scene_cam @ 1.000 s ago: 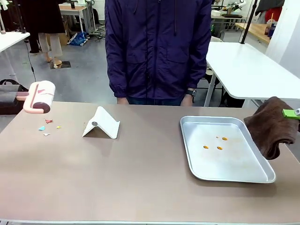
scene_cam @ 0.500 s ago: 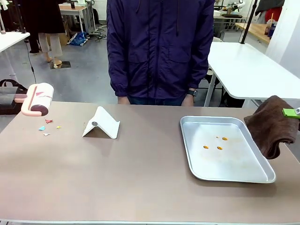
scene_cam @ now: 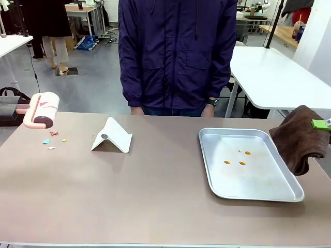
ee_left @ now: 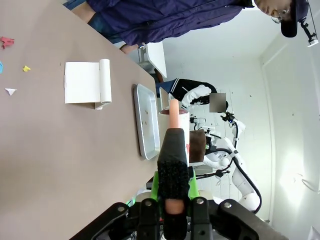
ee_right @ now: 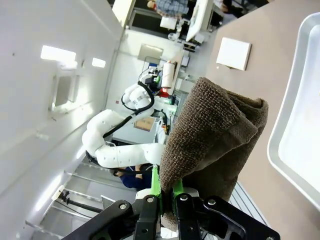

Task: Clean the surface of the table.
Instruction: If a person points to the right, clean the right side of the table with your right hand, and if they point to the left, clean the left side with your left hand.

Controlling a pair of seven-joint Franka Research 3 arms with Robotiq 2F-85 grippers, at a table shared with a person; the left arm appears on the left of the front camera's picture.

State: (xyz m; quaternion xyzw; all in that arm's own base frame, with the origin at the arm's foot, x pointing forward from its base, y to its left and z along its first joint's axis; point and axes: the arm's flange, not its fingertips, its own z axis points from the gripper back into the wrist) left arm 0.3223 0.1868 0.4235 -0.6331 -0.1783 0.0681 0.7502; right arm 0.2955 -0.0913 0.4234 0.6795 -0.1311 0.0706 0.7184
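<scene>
Left gripper clamped on the pink handle of the lint roller, arm holding it up over the far-left corner of the table, coloured scraps on the top just below. Right gripper pinching a brown cloth, hanging at the table's right edge beside the tray. Table spans the front view, person standing at its far side

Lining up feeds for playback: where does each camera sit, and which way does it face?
Front: between the arms, facing the person across the table; right hand at right edge.
Left wrist: along the left hand gripping the lint roller.
Right wrist: along the right hand gripping the cloth.
Both wrists share the tray.
</scene>
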